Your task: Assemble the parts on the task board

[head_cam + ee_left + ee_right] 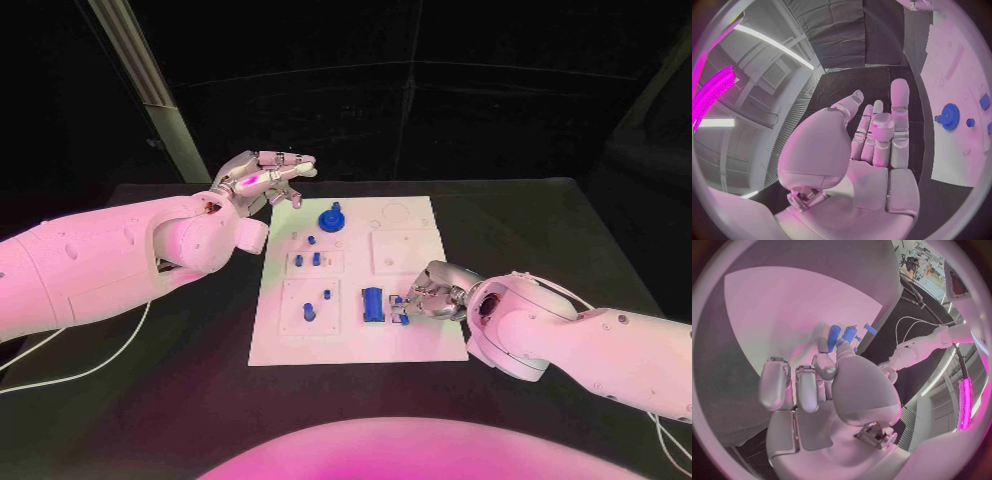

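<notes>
The white task board (411, 335) lies in the middle of the table. A blue gear (332, 218) stands near its far edge, and small blue pegs (299, 260) stand just nearer than it. My left hand (267, 178) hovers over the board's far left corner, fingers stretched apart and holding nothing; in the left wrist view the left hand (873, 145) is beside the board (954, 75) and gear (949, 116). My right hand (433, 295) is low over the near right part, thumb and a finger pinching a small blue part (400, 315) beside a taller blue block (372, 303). Blue pieces (848, 333) sit at the right hand's fingertips (823, 346).
More small blue parts (309, 312) stand in the board's near left section. A white cable (87, 370) trails over the black table (548, 230) at the left. A slanted metal post (144, 80) rises behind the table's far left corner.
</notes>
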Motion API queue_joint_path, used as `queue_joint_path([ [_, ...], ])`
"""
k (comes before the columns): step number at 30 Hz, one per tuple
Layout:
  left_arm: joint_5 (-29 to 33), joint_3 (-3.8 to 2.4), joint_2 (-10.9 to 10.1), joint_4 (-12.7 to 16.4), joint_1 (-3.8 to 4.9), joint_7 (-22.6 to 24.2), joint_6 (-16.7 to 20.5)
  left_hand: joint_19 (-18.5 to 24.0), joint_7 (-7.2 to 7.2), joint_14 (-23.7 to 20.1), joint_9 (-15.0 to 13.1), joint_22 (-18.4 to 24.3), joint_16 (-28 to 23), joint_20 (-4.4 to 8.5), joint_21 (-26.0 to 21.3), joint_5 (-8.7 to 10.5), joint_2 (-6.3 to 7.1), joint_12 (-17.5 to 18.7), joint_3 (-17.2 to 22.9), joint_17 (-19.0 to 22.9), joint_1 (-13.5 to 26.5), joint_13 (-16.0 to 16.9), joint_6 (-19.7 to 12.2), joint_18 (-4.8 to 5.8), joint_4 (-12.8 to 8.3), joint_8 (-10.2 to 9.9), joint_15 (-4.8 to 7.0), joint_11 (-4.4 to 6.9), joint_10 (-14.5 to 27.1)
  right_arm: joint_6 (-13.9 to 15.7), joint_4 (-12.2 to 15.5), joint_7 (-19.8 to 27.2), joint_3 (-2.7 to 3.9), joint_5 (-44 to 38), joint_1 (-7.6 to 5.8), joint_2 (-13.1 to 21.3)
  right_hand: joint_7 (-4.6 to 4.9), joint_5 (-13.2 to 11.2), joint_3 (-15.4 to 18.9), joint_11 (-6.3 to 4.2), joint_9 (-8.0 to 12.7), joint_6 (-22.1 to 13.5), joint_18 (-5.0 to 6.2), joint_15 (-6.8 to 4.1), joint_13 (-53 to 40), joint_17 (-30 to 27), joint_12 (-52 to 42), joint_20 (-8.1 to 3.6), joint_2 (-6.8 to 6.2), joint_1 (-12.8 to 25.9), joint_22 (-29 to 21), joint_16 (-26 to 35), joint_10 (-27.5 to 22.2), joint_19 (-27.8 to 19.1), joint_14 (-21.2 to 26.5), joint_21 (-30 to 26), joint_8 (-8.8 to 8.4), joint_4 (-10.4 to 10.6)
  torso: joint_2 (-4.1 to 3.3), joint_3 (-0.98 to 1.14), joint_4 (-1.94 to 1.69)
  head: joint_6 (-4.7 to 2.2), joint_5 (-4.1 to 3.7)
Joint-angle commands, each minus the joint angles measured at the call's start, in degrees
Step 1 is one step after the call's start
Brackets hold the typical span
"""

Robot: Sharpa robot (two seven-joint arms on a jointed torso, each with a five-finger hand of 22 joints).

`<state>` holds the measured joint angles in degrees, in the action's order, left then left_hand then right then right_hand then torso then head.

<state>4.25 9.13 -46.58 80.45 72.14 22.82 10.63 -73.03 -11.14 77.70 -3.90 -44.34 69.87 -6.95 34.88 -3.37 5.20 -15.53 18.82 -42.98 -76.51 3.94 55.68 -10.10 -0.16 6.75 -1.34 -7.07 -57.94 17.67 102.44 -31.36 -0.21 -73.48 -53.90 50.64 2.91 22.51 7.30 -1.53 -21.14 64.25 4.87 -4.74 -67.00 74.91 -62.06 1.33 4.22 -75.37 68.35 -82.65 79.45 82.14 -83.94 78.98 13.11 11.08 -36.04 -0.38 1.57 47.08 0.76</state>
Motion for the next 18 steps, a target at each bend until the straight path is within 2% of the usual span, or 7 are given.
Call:
queue_joint_path([
  [1, 0.0, -0.04, 0.1, 0.1, 0.13, -0.1, -0.8, -0.4, -0.16, -0.1, 0.0, 0.0, 0.2, -0.17, 0.1, -0.02, -0.31, -0.4, -0.4, 0.1, -0.4, 0.0, -0.4, -0.25, 0.0, 0.3, -0.3, 0.05, 0.3, -1.7, -0.5, -2.0, 0.02, -2.9, -0.08, -0.5, -0.14, -0.3, 0.1, 0.0, 0.0, 0.4, -0.64, -0.47, -0.1, 4.0, -0.4, -0.2, 0.08, 0.6, 0.0, 0.0, 0.4, 0.2, -4.0, 0.3, 0.3, 0.3, 0.04, 0.01, 0.02, -0.02, 0.04],
  [7, 0.0, -0.05, 0.1, 0.1, 0.15, -0.2, -0.8, -0.4, -0.16, -0.1, 0.0, 0.0, 0.2, -0.17, 0.1, -0.02, -0.31, -0.4, -0.4, 0.1, -0.4, 0.0, -0.4, -0.25, 0.0, 0.3, -0.3, 0.05, 0.3, -1.7, -1.1, -1.7, 0.03, -3.3, -0.08, -1.2, -0.15, -0.3, 0.1, -0.01, 0.0, 0.5, -0.65, -0.47, -0.2, 4.1, -0.5, -0.21, 0.07, 0.6, 0.0, 0.0, 0.5, 0.2, -4.0, 0.3, 0.31, 0.3, 0.02, 0.06, 0.06, -0.05, 0.14],
  [11, 0.0, -0.05, 0.1, 0.1, 0.17, -0.3, -0.9, -0.4, -0.16, -0.1, 0.0, 0.0, 0.2, -0.17, 0.1, -0.02, -0.31, -0.4, -0.4, 0.1, -0.4, 0.0, -0.4, -0.25, 0.0, 0.3, -0.3, 0.05, 0.3, -1.7, -1.4, -1.7, 0.03, -3.3, -0.09, -1.6, -0.16, -0.3, 0.1, -0.02, 0.0, 0.5, -0.65, -0.49, -0.2, 4.1, -0.5, -0.22, 0.05, 0.6, 0.0, -0.1, 0.5, 0.2, -4.0, 0.3, 0.32, 0.4, 0.03, 0.02, 0.06, -0.08, 0.09],
  [14, 0.0, -0.05, 0.1, 0.1, 0.17, -0.3, -0.9, -0.4, -0.16, -0.1, 0.0, 0.0, 0.2, -0.17, 0.1, -0.02, -0.31, -0.4, -0.4, 0.1, -0.4, 0.0, -0.4, -0.25, 0.0, 0.3, -0.3, 0.05, 0.3, -1.8, -1.5, -1.8, 0.03, -3.3, -0.09, -1.7, -0.18, -0.5, 0.3, -0.05, -0.1, 0.6, -0.66, -0.54, -0.3, 4.1, -0.6, -0.31, -0.13, 1.4, 0.0, 0.0, 0.6, 0.2, -4.0, 0.3, 0.43, 1.1, 0.04, 0.05, 0.1, -0.04, 0.18],
  [18, 0.0, -0.05, 0.2, 0.0, 0.17, -0.4, -1.0, -0.4, -0.16, -0.1, 0.0, 0.0, 0.2, -0.17, 0.1, -0.02, -0.31, -0.4, -0.4, 0.1, -0.4, 0.0, -0.4, -0.25, 0.0, 0.3, -0.3, 0.05, 0.3, -1.9, -1.6, -1.9, 0.03, -3.4, -0.09, -1.7, -0.22, 1.6, 1.1, -0.08, -0.4, 0.8, -0.67, -0.57, -0.6, 4.1, -0.8, -0.36, -0.5, 3.0, 0.1, 0.0, 0.8, 0.2, -4.0, 0.3, 0.63, 2.5, 0.05, 0.06, 0.08, -0.01, 0.16],
])
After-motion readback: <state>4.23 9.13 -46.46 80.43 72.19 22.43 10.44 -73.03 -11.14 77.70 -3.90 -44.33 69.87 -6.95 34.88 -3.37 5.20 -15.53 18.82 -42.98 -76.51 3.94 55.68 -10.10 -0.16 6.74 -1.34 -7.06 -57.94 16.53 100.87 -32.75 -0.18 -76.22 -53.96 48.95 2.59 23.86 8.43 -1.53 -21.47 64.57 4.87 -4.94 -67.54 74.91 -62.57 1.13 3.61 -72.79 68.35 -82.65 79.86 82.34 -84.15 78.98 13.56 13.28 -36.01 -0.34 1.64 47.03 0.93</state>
